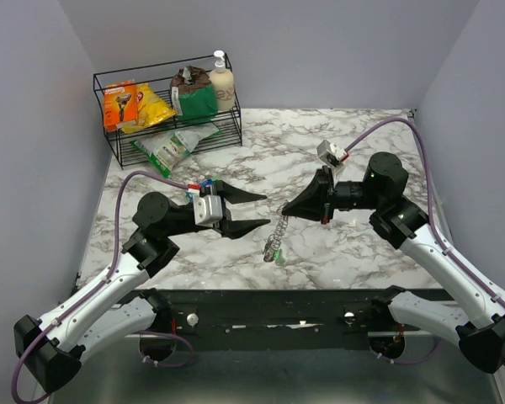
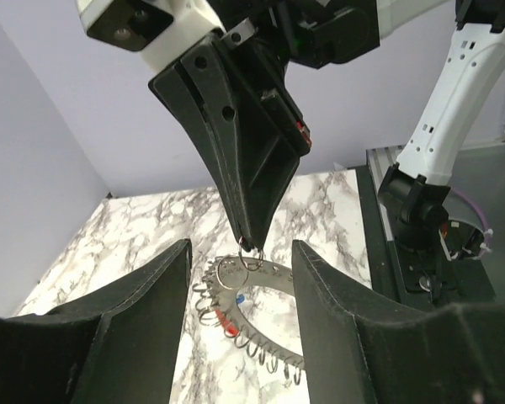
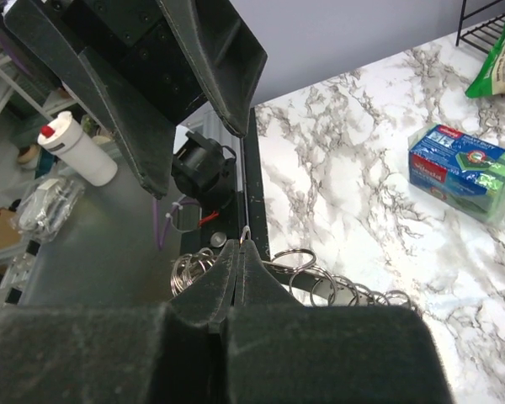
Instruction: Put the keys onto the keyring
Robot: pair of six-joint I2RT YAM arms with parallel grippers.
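Station inspected from the table's near edge.

1. Right gripper (image 1: 286, 210): jaws fully together, with no gap visible between the fingers in its own wrist view. The tips pinch 1 small wire loop (image 2: 251, 249) at the top of the keyring (image 1: 275, 242).

2. Keyring: hangs from that pinch, between the 2 grippers. Its lower end hangs well clear of the marble table (image 1: 362, 252). From the left wrist view it is a flat metal band fringed with many small loops.

3. Keys (image 2: 229, 323): seen only as small red and blue pieces among the loops on the band. Their blades are too small to make out.

4. Left gripper (image 1: 267, 209): jaws part open, holding nothing. Its 2 fingers point toward the keyring, just beside it and not touching.

5. Other items: a wire rack (image 1: 151, 69) at the back left holds packets and a pump bottle (image 1: 222, 80). A blue and green packet (image 3: 459, 168) lies on the marble, well apart from the keyring.
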